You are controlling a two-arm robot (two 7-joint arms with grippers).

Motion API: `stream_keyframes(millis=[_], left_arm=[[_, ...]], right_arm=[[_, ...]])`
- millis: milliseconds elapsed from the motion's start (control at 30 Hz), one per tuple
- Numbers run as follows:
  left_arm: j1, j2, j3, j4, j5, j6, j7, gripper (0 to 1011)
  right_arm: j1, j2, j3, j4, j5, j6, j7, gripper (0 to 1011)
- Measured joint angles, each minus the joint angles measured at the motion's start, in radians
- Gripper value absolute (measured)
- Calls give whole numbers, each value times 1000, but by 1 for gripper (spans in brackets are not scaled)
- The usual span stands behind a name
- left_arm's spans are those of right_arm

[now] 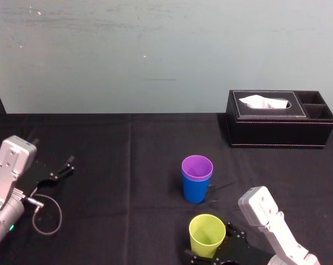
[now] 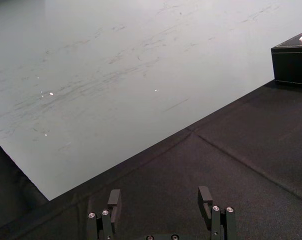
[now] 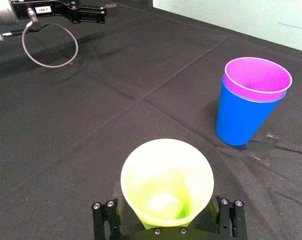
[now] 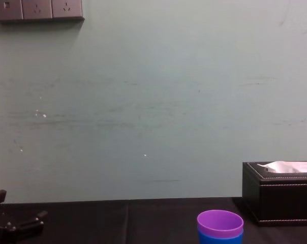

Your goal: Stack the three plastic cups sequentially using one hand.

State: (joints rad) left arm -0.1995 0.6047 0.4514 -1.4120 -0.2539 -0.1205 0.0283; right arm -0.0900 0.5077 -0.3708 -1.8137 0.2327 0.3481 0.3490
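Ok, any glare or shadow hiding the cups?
Head view: even light; purple cup nested in blue cup and yellow-green cup at the right gripper show plainly on black cloth. Left wrist view: bright glints on the wall beyond the left gripper. Right wrist view: pale patch on the cloth beside the blue cup, covering nothing.

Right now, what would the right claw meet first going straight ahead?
The yellow-green cup: the right claw is open around it, with bare black cloth beyond. The purple-in-blue stack stands aside; the left claw lies far off.
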Motion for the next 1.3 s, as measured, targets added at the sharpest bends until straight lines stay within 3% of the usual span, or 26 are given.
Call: stream_keyframes(millis=[733, 867, 1133, 1300], left_arm=[[0, 0, 0, 0, 0, 0, 0, 1000], [0, 0, 0, 0, 0, 0, 0, 1000], [0, 0, 0, 0, 0, 0, 0, 1000], [0, 0, 0, 0, 0, 0, 0, 1000]], right_arm=[[4, -11, 1, 12, -3, -8, 7, 1002], [3, -10, 1, 11, -3, -7, 7, 947], [3, -10, 1, 10, -2, -7, 7, 729], [2, -10, 1, 9, -2, -6, 7, 715]])
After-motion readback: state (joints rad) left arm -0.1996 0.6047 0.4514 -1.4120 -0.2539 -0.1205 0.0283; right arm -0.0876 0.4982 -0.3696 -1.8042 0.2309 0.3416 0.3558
